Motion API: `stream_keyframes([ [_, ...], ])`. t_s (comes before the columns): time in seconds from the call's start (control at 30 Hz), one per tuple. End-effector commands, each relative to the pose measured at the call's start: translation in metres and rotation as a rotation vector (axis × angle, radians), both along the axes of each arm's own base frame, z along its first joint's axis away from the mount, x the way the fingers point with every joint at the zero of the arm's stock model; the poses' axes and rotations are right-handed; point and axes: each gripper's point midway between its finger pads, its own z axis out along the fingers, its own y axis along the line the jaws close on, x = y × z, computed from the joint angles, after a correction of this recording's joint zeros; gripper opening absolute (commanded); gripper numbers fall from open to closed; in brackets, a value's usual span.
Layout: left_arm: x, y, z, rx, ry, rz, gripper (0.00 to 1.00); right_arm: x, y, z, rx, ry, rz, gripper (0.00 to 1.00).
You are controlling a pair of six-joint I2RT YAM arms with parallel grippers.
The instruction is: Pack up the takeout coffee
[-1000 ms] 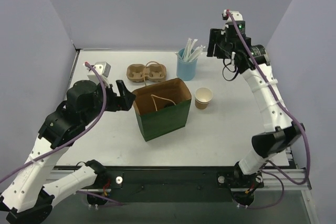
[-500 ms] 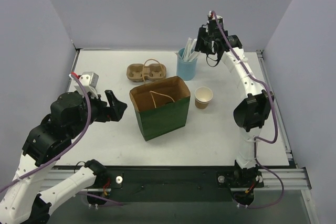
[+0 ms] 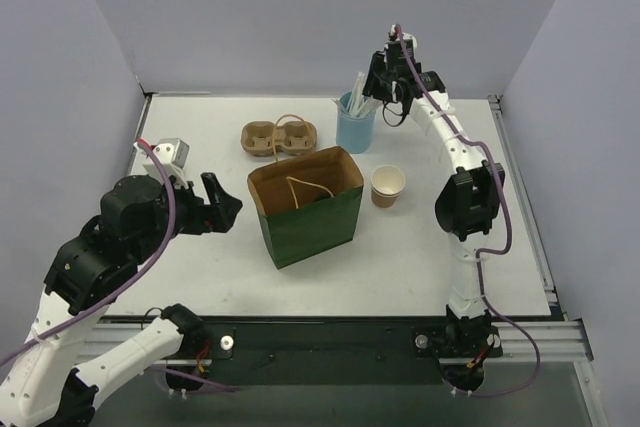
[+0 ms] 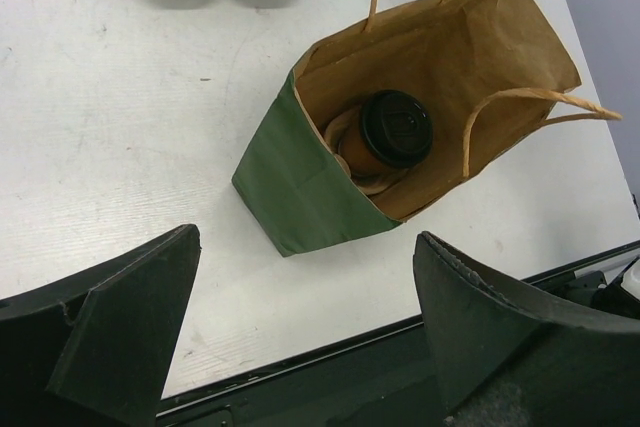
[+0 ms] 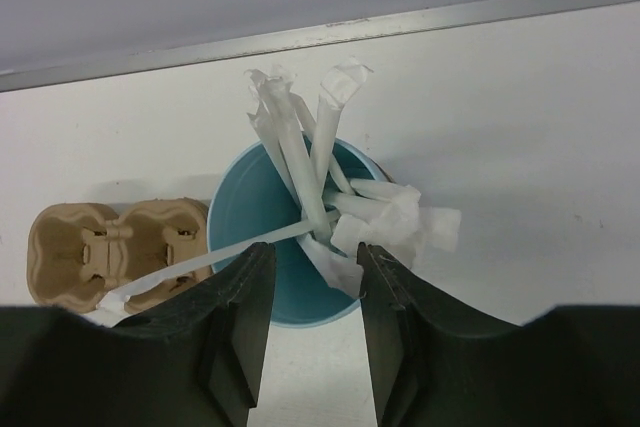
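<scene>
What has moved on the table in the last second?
The right pincer swung left from the back-right corner to above the blue straw cup, its jaws narrowing. The left pincer, open, drew back from the green bag. The tan paper cup and carrier stayed put.

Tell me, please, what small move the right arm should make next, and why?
Probably close the right tool on one wrapped straw and lift it: its jaws sit partly apart over the light-blue cup of straws, and the green bag stands open nearby.
</scene>
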Motion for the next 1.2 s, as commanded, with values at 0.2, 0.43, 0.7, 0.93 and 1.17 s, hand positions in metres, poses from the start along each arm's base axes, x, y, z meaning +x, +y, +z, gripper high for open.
stream_keyframes([
  [0.2,-0.005,0.002,0.014,-0.028,-0.009,0.003,0.97,0.030,0.010,0.030,0.010,-0.162,0.025,0.19],
  [0.43,-0.005,0.003,0.012,-0.040,-0.012,0.011,0.97,0.026,0.011,0.073,0.027,-0.255,0.037,0.04],
  [0.7,0.004,-0.003,0.014,-0.059,-0.053,0.006,0.97,0.007,0.006,0.123,0.048,-0.330,0.040,0.00],
  [0.93,0.010,-0.006,0.016,-0.046,-0.083,-0.004,0.97,-0.021,-0.010,0.186,0.013,-0.433,0.025,0.00],
  [1.17,0.015,-0.003,0.004,-0.024,-0.084,0.019,0.97,-0.098,-0.041,0.275,0.028,-0.563,-0.015,0.00],
])
